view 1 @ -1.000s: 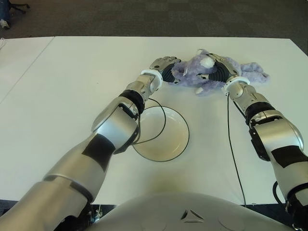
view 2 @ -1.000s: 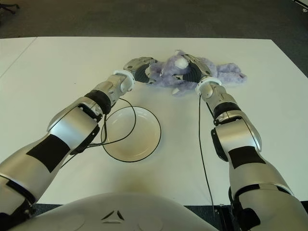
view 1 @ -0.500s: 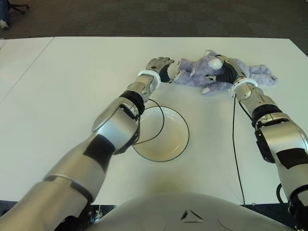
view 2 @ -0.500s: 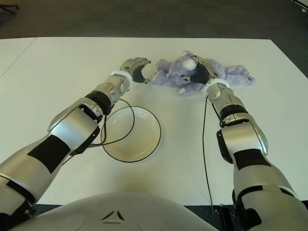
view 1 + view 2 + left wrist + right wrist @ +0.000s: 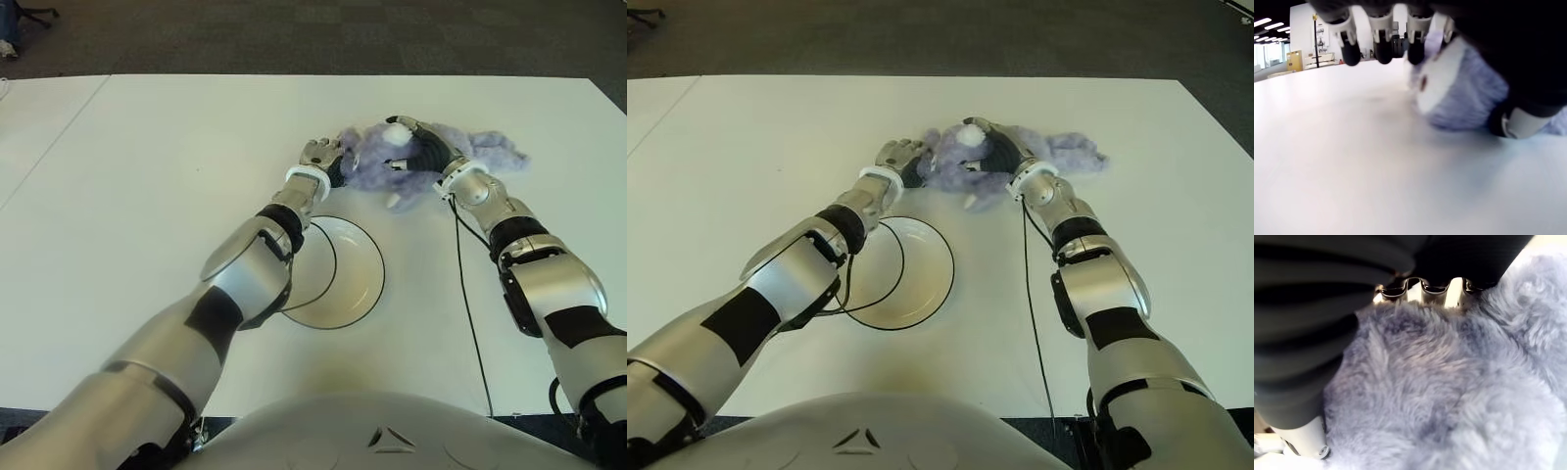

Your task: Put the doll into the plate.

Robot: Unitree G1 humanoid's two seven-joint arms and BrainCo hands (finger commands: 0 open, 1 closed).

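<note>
A fluffy purple doll [image 5: 370, 164] lies on the white table [image 5: 147, 176] just beyond the white plate [image 5: 367, 294]. My right hand [image 5: 423, 152] sits on top of the doll with its fingers curled into the fur [image 5: 1449, 382]. Against the doll's left end, my left hand [image 5: 318, 157] has its fingers [image 5: 1381, 44] stretched out, and the doll [image 5: 1464, 98] shows beside its palm. The black-rimmed plate holds nothing but a cable loop.
A black cable [image 5: 328, 264] from my left arm loops over the plate's left half. Another cable [image 5: 465, 294] trails on the table along my right forearm. Dark carpet [image 5: 294, 39] lies beyond the table's far edge.
The doll slid right under my right hand, then back left and nearer the plate. My left hand came away from it and now touches its left end again.
</note>
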